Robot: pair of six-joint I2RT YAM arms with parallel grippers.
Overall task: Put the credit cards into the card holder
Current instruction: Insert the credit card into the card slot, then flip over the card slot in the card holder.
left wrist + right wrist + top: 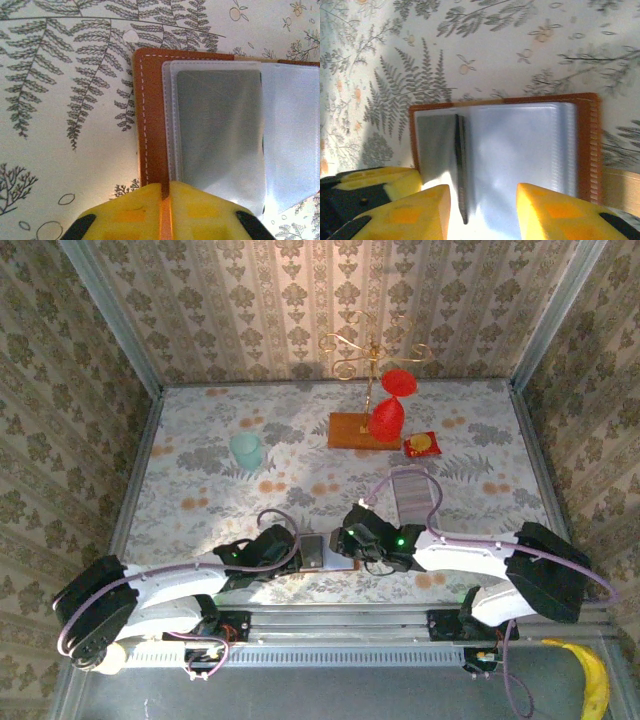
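While one card holder (pixel 152 125) lay open on the counter (pixel 200 480), the left end effector (pixel 166 192) stood nearly shut over its edge; the right end effector (pixel 482 192) stood partly open over one clear sleeve (pixel 435 145).

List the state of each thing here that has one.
Card holder, lying open on the table.
Grey card, inside a clear sleeve.
Left gripper, nearly shut over the holder's edge.
Right gripper, open above the holder.
Cards, in a row, outside the holder.
Cup, upright.
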